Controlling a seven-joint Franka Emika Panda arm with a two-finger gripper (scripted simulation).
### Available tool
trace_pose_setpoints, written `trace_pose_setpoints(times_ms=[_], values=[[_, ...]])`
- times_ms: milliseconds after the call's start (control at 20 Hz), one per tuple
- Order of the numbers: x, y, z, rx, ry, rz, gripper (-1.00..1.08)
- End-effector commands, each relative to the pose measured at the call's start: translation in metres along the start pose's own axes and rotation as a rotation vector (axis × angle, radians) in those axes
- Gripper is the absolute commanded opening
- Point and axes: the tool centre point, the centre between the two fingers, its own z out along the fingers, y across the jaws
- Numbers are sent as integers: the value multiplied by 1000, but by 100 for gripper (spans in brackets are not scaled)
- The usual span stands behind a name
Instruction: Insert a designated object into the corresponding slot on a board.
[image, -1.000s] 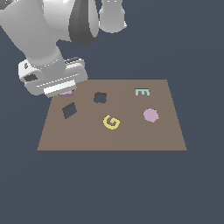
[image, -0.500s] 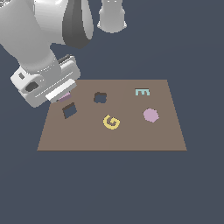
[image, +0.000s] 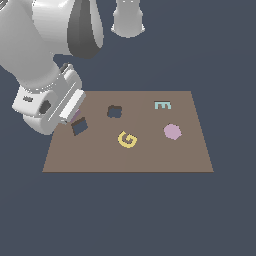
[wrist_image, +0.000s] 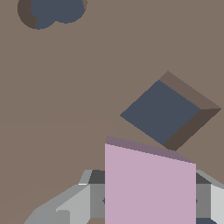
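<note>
The lilac-pink square block is held between my gripper's grey fingers. It hangs above the brown board, just short of the dark tilted square slot. In the exterior view the gripper is at the board's left edge, close beside the square slot. Only a sliver of the block shows under the hand there. The fingertips are hidden by the hand in that view.
The dark lobed hole lies right of the slot in the exterior view, and shows in the wrist view. A yellow G, a teal E and a pink octagon lie on the board.
The arm has swung toward the exterior view's left and lower, carrying the block to just beside the square slot.
</note>
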Motion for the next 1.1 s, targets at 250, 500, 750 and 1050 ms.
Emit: trace_pose_setpoints(times_ms=[250, 500, 750, 1050], values=[[12, 14, -2, -1, 0, -333, -100], [22, 21, -2, -1, 0, -537, -100], [31, 24, -3, -1, 0, -702, -100], [39, 25, -3, 0, 0, -848, -100]])
